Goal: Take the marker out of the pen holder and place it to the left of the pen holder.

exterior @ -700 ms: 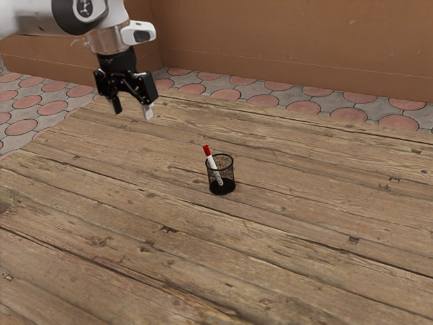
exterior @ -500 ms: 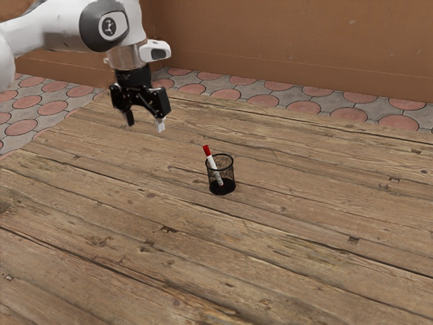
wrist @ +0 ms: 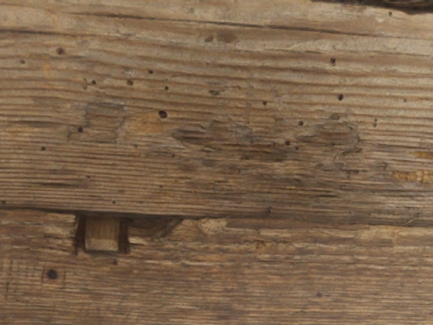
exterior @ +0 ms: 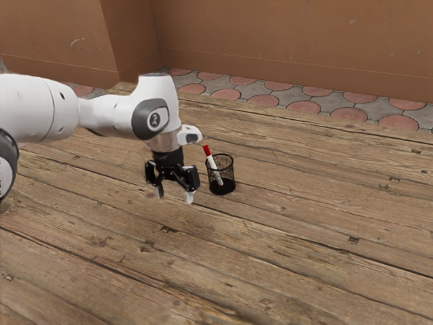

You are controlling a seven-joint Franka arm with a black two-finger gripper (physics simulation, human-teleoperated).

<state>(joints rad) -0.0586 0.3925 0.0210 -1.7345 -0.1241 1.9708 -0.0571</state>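
My gripper points downward with its two fingers spread and nothing between them; it hangs beside the pen holder, toward the exterior view's left. The black mesh pen holder stands upright on the wooden table. A white marker with a red cap leans inside it, the red end sticking up past the rim on the side nearer my hand. In the wrist view bare planks lie under the hand.
The weathered wooden table stretches around the holder. A tiled floor and a brown wall lie beyond its far edge. My arm reaches in from the exterior view's left.
My hand has come down and toward the exterior view's right and its near side, arriving beside the holder. The holder and marker have not moved.
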